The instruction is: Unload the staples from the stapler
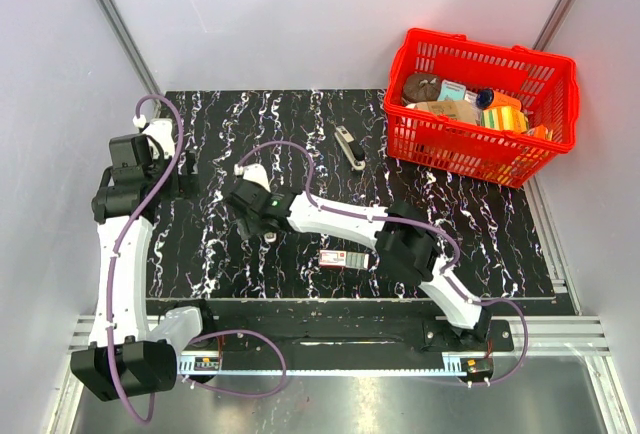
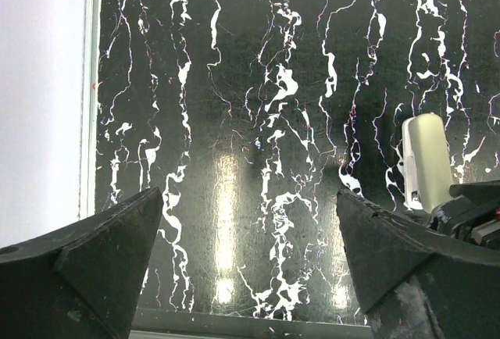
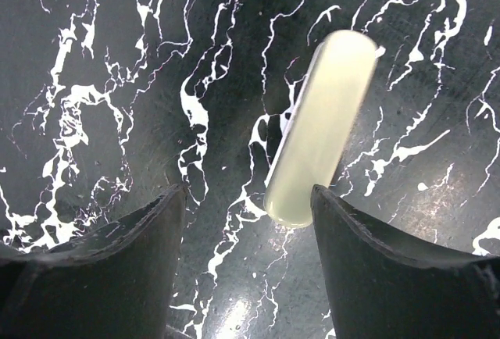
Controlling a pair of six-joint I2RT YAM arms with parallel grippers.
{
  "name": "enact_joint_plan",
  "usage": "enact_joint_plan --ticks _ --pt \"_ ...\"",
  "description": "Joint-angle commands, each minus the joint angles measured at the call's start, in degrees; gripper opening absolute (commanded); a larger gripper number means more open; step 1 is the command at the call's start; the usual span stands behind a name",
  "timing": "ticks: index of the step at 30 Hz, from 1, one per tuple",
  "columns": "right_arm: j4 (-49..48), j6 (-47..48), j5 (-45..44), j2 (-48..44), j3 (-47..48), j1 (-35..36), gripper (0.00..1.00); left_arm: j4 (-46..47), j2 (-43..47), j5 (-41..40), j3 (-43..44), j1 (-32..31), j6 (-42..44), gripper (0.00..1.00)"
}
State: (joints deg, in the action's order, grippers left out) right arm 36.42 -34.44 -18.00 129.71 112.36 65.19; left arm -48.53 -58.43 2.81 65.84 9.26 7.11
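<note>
Clerk: Right claw (image 3: 248, 190), nearest entry: two dark fingers (image 3: 117, 253) at the bottom of the right wrist view, spread wide, gripping nothing.

Checker: Between them?

Clerk: Near end of a pale glossy oblong piece (image 3: 320, 140), flat on the black, white-veined desk (image 3: 101, 81), slanting away up and to the right. Close beside the tip of the right-hand finger, contact not clear. Cannot tell what kind of piece.

Checker: Left claw?

Clerk: Left claw (image 2: 248, 194), likewise wide open and holding nothing, above the desk near its left edge. Same pale piece at the right of that view, next to dark parts of the right arm.

Checker: Stapler?

Clerk: Stapler (image 1: 350, 147), slim, dark with silver, lying flat and aslant on the far half of the desk, seen only from overhead. Placed between the right claw and the red basket (image 1: 450, 144), near the basket's left wall, well apart from both claws.

Checker: Staples?

Clerk: Not made out as a separate strip. Too small overhead to say whether inside the stapler.

Checker: Remaining stock?

Clerk: Red-and-white box (image 1: 341, 258), small, toward the front edge of the desk, just beside the right forearm. Basket at the far right corner, filled with mixed goods.
</note>
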Motion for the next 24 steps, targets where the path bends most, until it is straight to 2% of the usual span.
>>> enact_joint_plan --ticks 1,8,15,21,24 --pt "3.5 1.7 -2.3 1.9 3.6 0.2 0.70 1.3 1.5 0.6 -0.4 0.3 0.8 0.99" --pt "8.0 2.8 -5.5 4.7 8.1 0.3 0.68 1.7 2.1 0.3 -1.2 0.3 1.4 0.99" --pt "9.5 2.2 -8.8 4.2 7.7 0.3 0.68 2.0 2.1 0.5 -1.6 0.3 1.4 0.99" --pt "8.7 0.9 -6.6 4.7 7.7 0.3 0.67 2.1 1.9 0.4 -1.9 0.3 1.5 0.99" --pt "8.0 0.1 -5.4 4.9 7.5 0.3 0.64 2.2 2.0 0.4 -1.9 0.3 1.5 0.99"
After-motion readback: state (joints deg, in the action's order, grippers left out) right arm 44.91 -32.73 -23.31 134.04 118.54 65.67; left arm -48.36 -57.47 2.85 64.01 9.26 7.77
